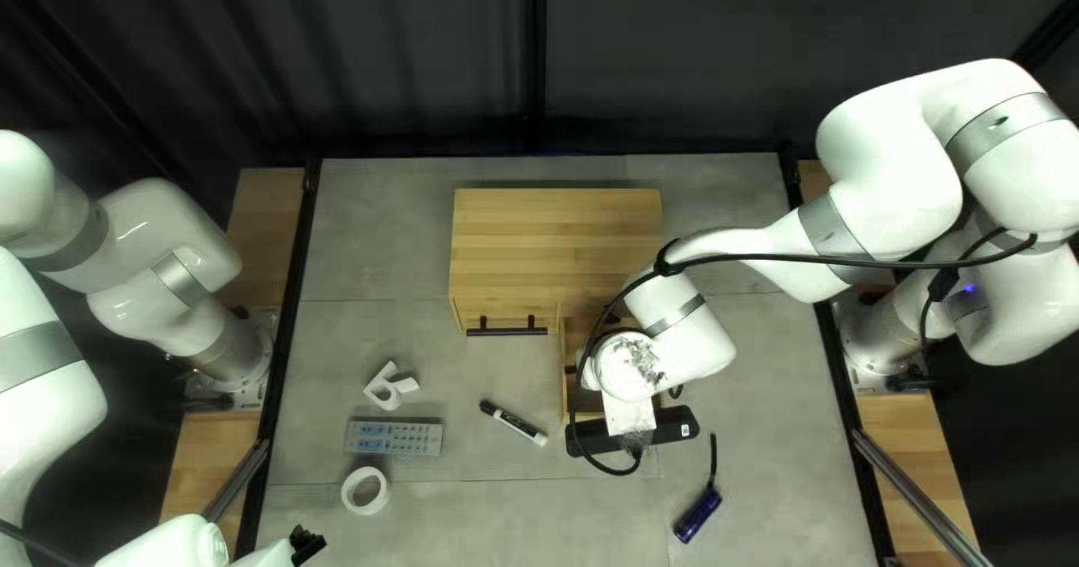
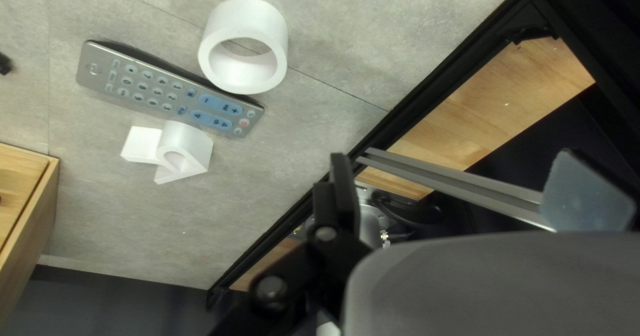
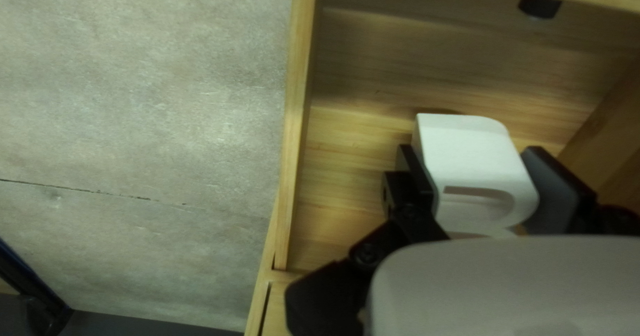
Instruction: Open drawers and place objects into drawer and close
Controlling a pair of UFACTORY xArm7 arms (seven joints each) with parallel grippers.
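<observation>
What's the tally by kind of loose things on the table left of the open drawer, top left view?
Remote: 1
Marker: 1
White ring: 1
White R-shaped piece: 1
Total: 4

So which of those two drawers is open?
The right-hand drawer in the top left view, pulled out under my right gripper; the left-hand drawer is closed.

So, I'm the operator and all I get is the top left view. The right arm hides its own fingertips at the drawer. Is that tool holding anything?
Observer: Yes. The right wrist view shows the right tool shut on a small white block.
Operator: And the left tool, down near my bottom edge: open or shut?
Observer: Open. In the left wrist view, the left tool has its fingers wide apart with nothing gripped.
</observation>
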